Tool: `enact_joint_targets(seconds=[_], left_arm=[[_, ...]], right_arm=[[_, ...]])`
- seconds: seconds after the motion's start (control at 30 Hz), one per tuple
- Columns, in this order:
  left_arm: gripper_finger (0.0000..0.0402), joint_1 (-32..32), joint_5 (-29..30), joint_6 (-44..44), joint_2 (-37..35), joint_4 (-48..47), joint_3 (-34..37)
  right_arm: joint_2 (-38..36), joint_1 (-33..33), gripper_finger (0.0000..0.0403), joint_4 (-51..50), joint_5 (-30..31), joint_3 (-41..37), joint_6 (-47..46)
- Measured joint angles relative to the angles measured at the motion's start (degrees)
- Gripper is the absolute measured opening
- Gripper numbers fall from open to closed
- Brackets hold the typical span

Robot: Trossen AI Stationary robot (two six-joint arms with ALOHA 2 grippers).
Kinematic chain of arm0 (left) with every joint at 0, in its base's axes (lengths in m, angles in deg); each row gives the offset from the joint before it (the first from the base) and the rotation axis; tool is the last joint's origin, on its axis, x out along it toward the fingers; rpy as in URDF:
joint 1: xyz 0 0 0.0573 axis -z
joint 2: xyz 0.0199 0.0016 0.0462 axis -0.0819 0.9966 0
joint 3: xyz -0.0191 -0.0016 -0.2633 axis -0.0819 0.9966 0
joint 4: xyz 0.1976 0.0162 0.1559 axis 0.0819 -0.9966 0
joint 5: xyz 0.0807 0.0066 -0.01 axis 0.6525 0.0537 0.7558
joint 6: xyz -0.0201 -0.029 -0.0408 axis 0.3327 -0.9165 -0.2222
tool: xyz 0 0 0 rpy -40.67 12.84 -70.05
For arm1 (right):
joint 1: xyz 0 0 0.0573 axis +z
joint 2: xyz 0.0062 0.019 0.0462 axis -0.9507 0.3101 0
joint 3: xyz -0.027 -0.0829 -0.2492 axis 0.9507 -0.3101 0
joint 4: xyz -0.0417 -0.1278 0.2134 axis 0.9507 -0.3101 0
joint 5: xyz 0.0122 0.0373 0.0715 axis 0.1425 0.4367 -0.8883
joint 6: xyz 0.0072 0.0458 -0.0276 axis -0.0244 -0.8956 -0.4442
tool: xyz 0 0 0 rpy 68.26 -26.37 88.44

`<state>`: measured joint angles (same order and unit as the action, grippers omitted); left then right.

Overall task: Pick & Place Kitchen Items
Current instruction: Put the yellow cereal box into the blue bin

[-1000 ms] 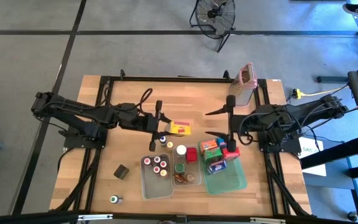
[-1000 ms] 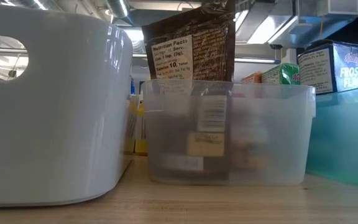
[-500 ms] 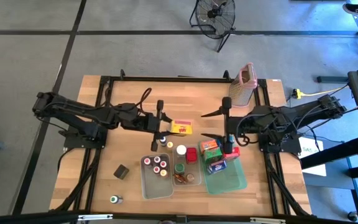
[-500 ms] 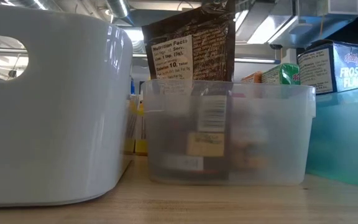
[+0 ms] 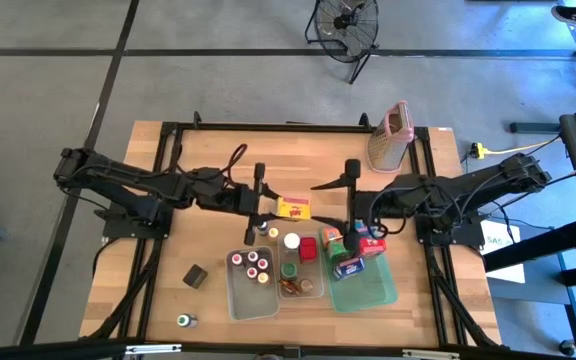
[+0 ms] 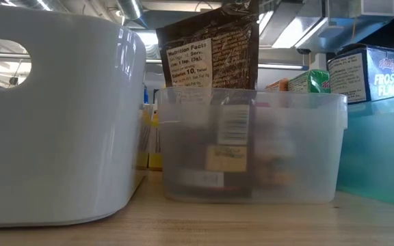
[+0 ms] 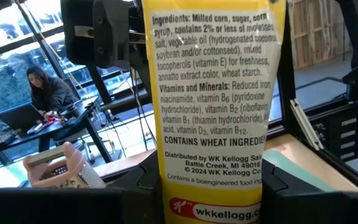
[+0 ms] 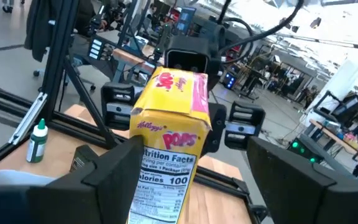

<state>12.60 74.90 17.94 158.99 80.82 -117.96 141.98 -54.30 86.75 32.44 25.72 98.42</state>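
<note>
The left hand [image 5: 265, 206] grips the yellow cereal carton [image 5: 293, 207] mid-tabletop, offering it toward the wide-open right hand [image 5: 340, 204], seemingly for a handover.

Glossy printed card on the yellow carton [image 7: 213, 106], frosted plastic tub [image 6: 248, 147], pale wood-grain table [image 5: 208, 160].

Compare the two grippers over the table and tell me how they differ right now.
The left gripper is shut on the yellow Corn Pops carton, holding it up above the table; the right gripper is open and holds nothing. The left gripper grips the carton's left end, while the right gripper's fingers stand either side of the carton's other end without closing. Both face each other near the table's middle, just above the tubs.
</note>
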Motion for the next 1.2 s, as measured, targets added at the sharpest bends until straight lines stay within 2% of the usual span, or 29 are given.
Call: enact_joint_targets(seconds=[0.23, 0.33, 0.53, 0.6, 0.77, 1.0, 1.2], left_arm=[[0.0128, -0.04, 0.10, 0.44, -0.02, -0.36, 0.02], [0.0128, -0.10, 0.56, 0.42, -0.02, -0.65, 0.02], [0.0123, -0.04, 0.52, 0.35, -0.02, -0.88, 0.02], [0.0124, -0.02, 0.28, 0.36, -0.02, -1.12, 0.02], [0.0128, -0.10, 0.47, 0.35, 0.00, -1.11, 0.02], [0.0125, -0.13, 0.34, 0.04, -0.01, -1.11, 0.02], [0.0128, -0.13, 0.32, -0.67, -0.02, -1.11, 0.02]], right_arm=[[-0.04, 0.15, 0.0291, -0.64, 0.36, 0.01, -1.27], [-0.29, 0.23, 0.0291, -1.75, 2.35, 0.01, -2.87], [-2.56, 5.14, 0.0291, -6.00, 18.87, -0.01, -5.33], [-3.52, 7.16, 0.0291, -7.22, 21.22, -0.01, -5.31], [-4.15, 10.08, 0.0291, -8.74, 21.18, -0.01, -2.61], [-4.18, 10.33, 0.0291, -9.70, 21.27, -0.01, -1.69], [-4.19, 10.13, 0.0291, -9.81, 14.75, -0.01, -1.64]])
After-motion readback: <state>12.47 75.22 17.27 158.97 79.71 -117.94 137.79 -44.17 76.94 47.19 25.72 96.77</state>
